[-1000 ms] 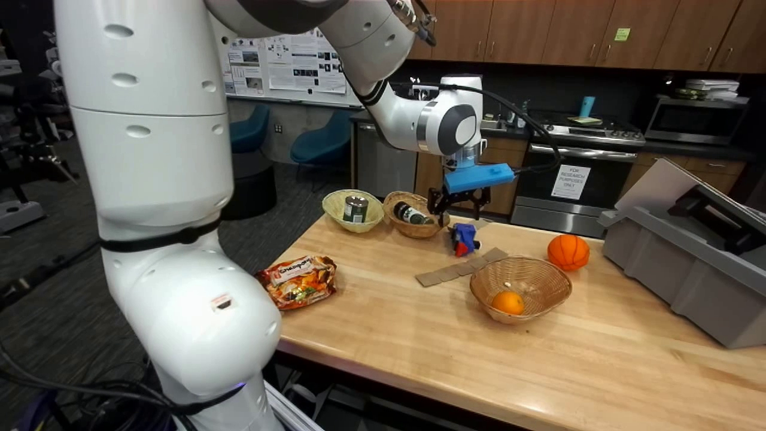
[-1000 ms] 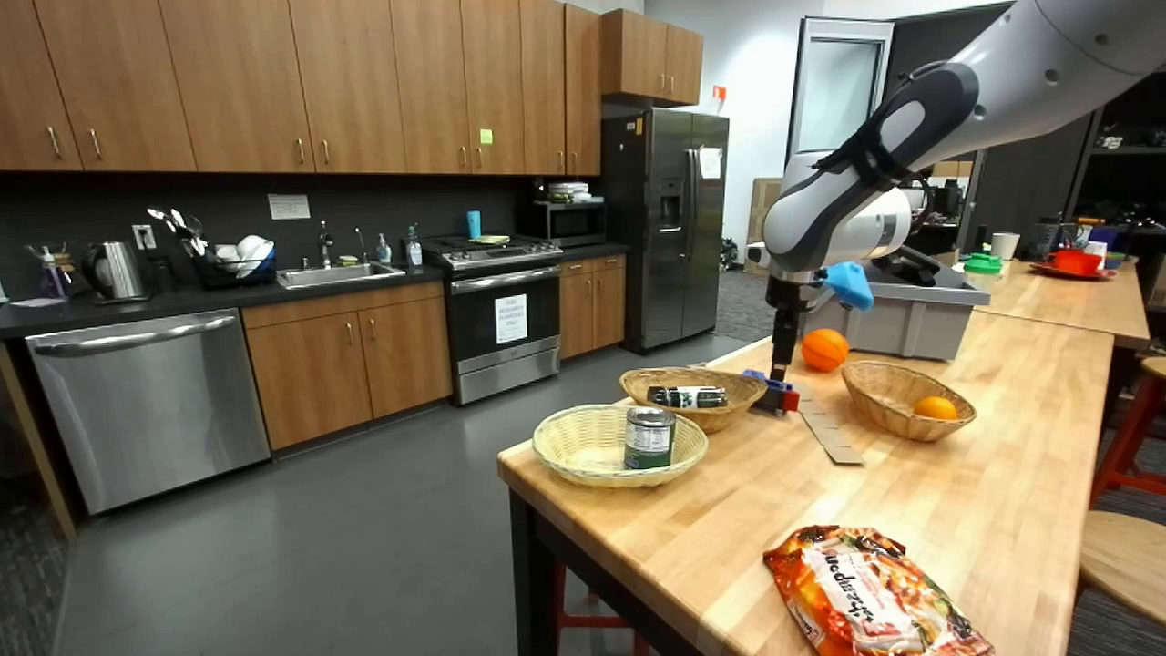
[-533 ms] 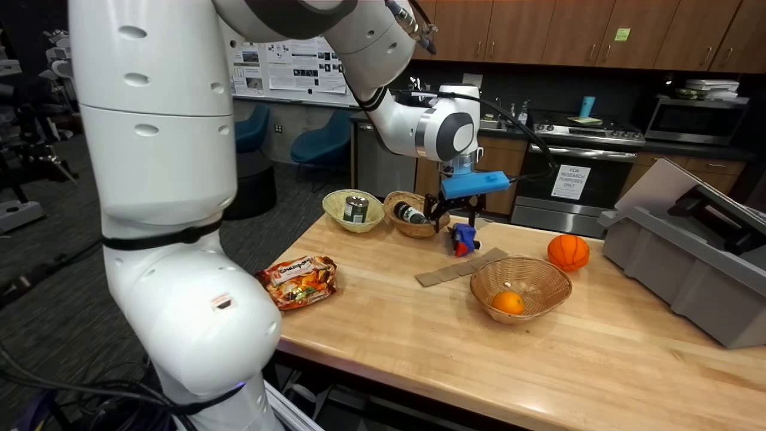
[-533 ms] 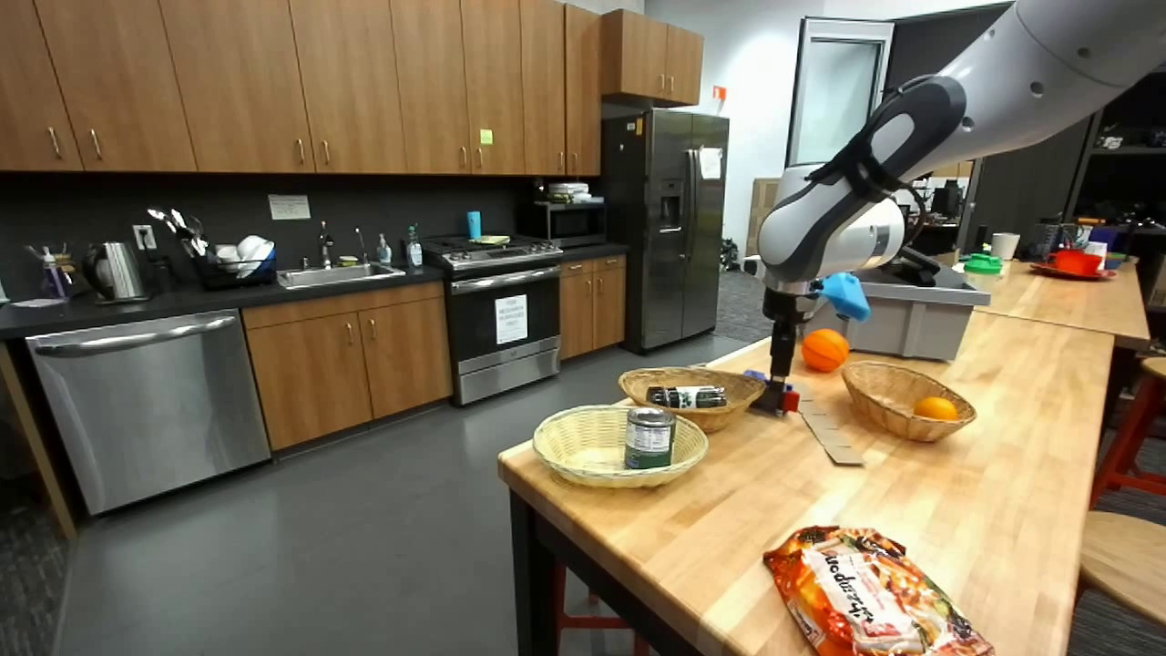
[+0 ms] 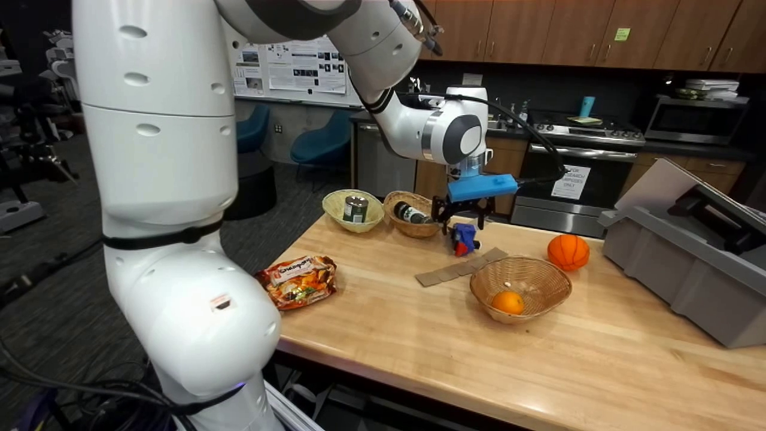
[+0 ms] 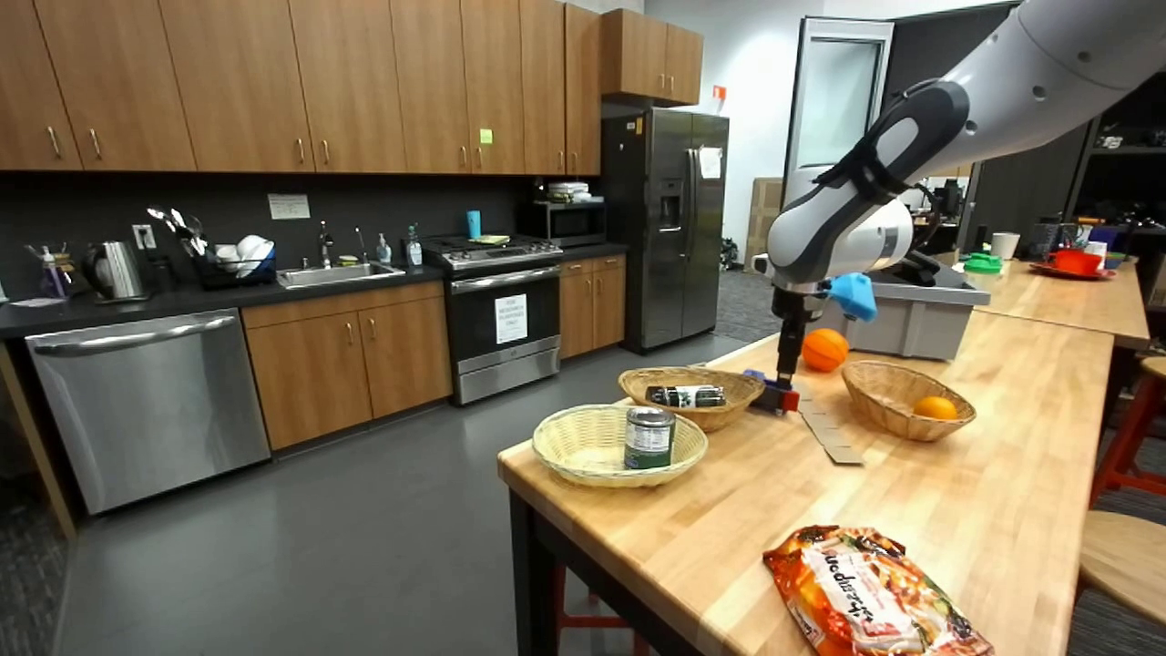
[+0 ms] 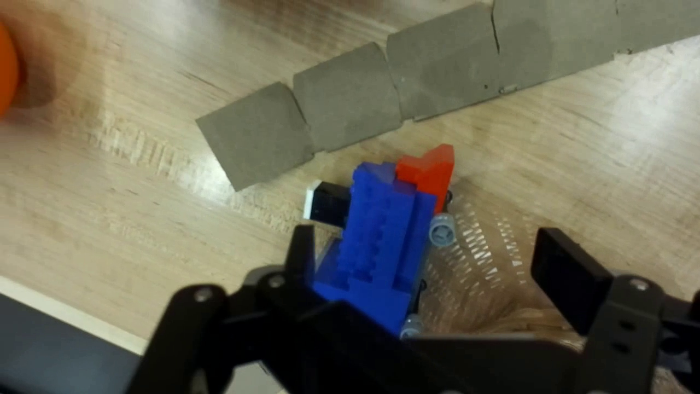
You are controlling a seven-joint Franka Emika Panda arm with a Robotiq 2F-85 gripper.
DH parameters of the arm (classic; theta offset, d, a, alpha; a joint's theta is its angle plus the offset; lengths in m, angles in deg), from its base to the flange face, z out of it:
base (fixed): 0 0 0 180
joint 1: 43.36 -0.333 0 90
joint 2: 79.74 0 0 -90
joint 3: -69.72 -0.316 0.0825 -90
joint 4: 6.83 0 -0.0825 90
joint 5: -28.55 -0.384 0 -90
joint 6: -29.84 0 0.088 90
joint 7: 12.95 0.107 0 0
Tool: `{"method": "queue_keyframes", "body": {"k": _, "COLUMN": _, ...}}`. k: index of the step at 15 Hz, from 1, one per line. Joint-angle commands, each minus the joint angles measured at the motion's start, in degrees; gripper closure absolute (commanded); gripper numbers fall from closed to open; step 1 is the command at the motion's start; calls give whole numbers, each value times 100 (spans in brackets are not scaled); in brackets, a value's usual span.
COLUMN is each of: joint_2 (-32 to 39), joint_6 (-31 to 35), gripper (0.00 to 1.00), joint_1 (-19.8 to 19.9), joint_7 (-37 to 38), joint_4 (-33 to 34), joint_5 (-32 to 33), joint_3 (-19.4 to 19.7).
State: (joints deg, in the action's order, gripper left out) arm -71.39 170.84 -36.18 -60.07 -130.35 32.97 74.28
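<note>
The table (image 5: pixel 371 347) and everything on it look unmoved over the last second, the gray bin (image 5: pixel 676 281) standing well apart from the cardboard strip (image 5: pixel 458 269). What has changed is the arm (image 5: pixel 407 129): in both exterior views it has lowered the pincer (image 7: pixel 426 249) a little beside the strip, then nudged it toward the strip's end nearest the bin. A brown basket (image 5: pixel 544 278) sits just beside the strip; another brown basket (image 6: pixel 706 419) lies near it, on the opposite side. The noodle packet (image 6: pixel 874 597) rests well apart from the strip, the ball (image 5: pixel 568 252) closer to it. The blue and red toy (image 7: pixel 383 235) lies on the table just beside the strip. The pincer is wide open and grips nothing: in the wrist view the toy shows between its fingers (image 7: pixel 569 279), off-centre; contact I cannot tell. This lower, shifted stance seems to bring the toy within its span, but no grasp is made.
</note>
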Motion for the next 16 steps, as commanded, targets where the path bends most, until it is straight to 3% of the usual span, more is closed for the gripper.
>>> {"method": "queue_keyframes", "body": {"k": 1, "joint_2": 121, "joint_6": 128, "gripper": 0, "joint_1": 36, "joint_7": 111, "joint_4": 131, "joint_5": 48, "joint_3": -6}}
{"method": "queue_keyframes", "body": {"k": 16, "joint_2": 773, "joint_6": 348, "gripper": 0, "joint_1": 67, "joint_7": 215, "joint_4": 505, "joint_5": -34, "joint_3": -141}}
